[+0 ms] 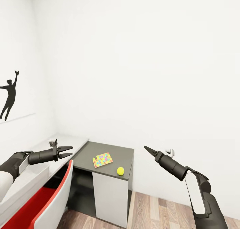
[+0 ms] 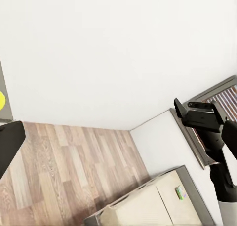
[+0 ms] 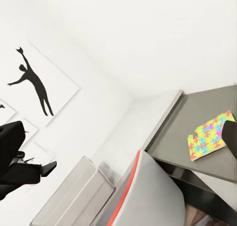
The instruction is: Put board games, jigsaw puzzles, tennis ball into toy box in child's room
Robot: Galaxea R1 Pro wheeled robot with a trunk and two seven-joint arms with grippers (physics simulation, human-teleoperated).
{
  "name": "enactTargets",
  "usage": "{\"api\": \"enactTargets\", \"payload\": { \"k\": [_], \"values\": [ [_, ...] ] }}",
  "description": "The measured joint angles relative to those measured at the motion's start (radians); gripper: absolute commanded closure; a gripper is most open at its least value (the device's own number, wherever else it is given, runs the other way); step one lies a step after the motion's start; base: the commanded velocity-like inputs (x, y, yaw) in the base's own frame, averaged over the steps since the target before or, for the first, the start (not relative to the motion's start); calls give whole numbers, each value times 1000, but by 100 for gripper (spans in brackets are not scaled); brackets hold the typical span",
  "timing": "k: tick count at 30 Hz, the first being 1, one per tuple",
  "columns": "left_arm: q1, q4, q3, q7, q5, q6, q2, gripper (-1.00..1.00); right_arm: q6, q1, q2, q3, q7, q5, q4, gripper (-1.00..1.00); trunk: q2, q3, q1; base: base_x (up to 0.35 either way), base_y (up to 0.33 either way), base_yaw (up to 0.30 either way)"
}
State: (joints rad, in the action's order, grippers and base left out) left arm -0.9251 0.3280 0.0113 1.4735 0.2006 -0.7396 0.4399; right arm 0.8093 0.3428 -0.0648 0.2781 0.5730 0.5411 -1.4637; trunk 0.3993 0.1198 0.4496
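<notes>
Your left gripper (image 1: 68, 152) with jaws apart above a red-and-white chair (image 1: 50, 199), your right gripper (image 1: 148, 150) open, 1 multicoloured jigsaw puzzle board (image 1: 102, 160) and yellow tennis ball (image 1: 120, 170) well apart on the dark grey table section (image 1: 90, 152).

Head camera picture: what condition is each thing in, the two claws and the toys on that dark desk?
Left claw: open, empty, held in the air.
Right claw: fingers apart, empty, held in the air.
Jigsaw puzzle: lying flat on the dark desk top.
Tennis ball: resting on the desk top near its front edge, apart from the puzzle.
</notes>
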Motion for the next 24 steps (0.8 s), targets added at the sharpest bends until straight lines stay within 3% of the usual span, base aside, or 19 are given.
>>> {"api": "enactTargets", "payload": {
  "k": [13,24],
  "values": [
    [0,0,0,0,0,0,0,-100,-1,0,0,0,-1,0,0,-100,0,14,0,-2,0,-221],
    [0,0,1,-1,0,0,-1,-100,0,0,0,15,0,0,-1,-100,0,17,0,0,0,-55]
  ]
}}
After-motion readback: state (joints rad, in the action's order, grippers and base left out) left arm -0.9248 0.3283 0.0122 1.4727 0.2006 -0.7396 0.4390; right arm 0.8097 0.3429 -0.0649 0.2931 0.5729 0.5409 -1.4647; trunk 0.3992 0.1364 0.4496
